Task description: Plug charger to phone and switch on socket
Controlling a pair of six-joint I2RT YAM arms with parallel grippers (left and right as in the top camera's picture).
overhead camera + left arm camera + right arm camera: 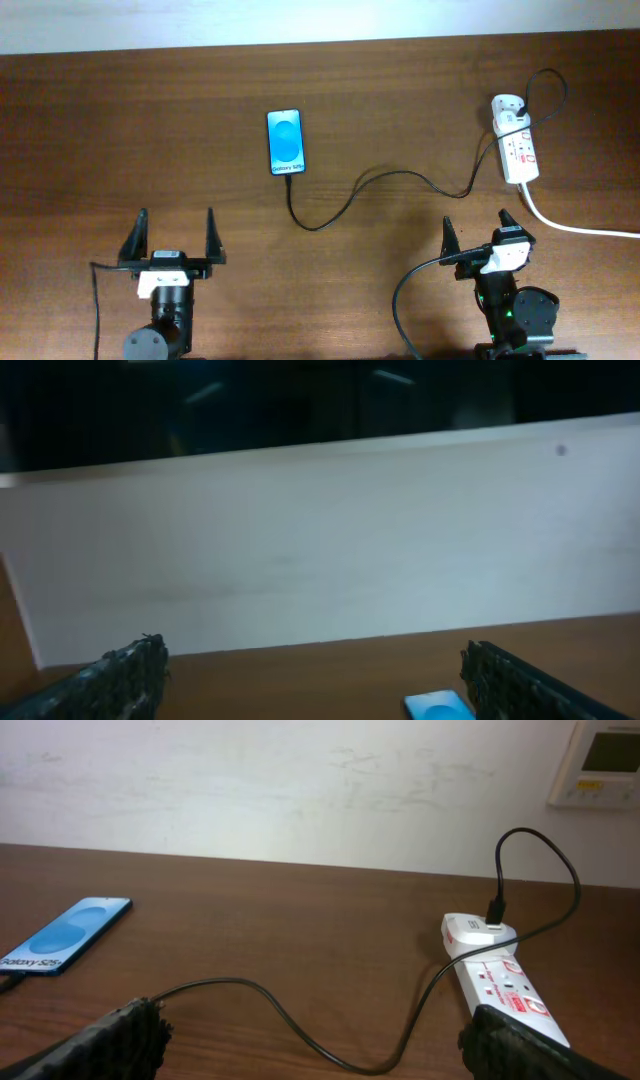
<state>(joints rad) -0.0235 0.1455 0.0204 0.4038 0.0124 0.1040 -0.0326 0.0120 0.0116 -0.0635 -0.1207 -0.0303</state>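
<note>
The phone [285,142] lies flat on the table with a bright blue screen; it also shows in the right wrist view [66,935] and at the bottom of the left wrist view [438,706]. The thin black charger cable [370,182] runs from the phone's near end across the table to a white plug [507,107] on the white socket strip [518,145], seen too in the right wrist view [497,982]. The connector tip sits at the phone's near edge. My left gripper [175,238] is open and empty. My right gripper [481,231] is open and empty, just short of the socket.
The socket's thick white cord [575,226] runs off to the right edge. The table's far edge meets a white wall [300,790]. A wall controller [600,760] hangs at the upper right in the right wrist view.
</note>
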